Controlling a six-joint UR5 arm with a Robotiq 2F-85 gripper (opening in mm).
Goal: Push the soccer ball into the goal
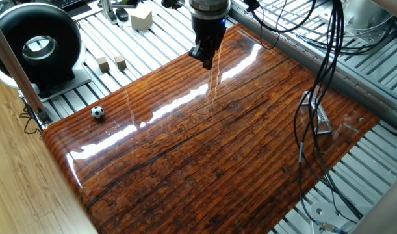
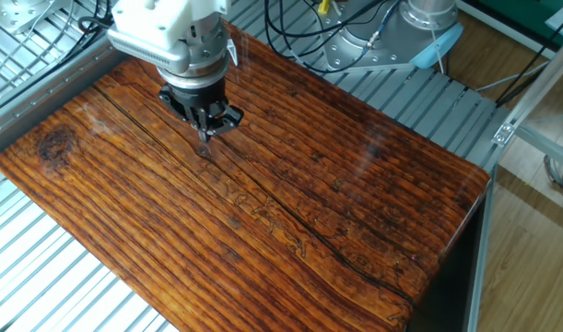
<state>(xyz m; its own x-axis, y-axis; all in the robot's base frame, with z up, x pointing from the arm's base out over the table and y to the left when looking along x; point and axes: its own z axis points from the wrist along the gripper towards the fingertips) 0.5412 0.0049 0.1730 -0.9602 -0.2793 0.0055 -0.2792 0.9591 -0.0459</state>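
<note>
The soccer ball (image 1: 97, 112) is a tiny black-and-white ball resting near the far-left corner of the glossy wooden board (image 1: 204, 149). The goal (image 1: 318, 117) is a small silver frame at the board's right edge, partly behind hanging black cables. My gripper (image 1: 206, 60) points down over the board's interior, far from both the ball and the goal, with its fingers together and nothing between them. In the other fixed view the gripper (image 2: 206, 132) hovers just above the board (image 2: 290, 184). The ball is out of that view, and the goal is partly hidden behind the gripper.
A big black ring-shaped device (image 1: 36, 45) stands at the far left. Two small tan cubes (image 1: 111, 63) and a larger pale cube (image 1: 141, 18) lie on the slatted metal table (image 1: 153, 45) behind the board. Black cables (image 1: 325, 58) hang over the right side.
</note>
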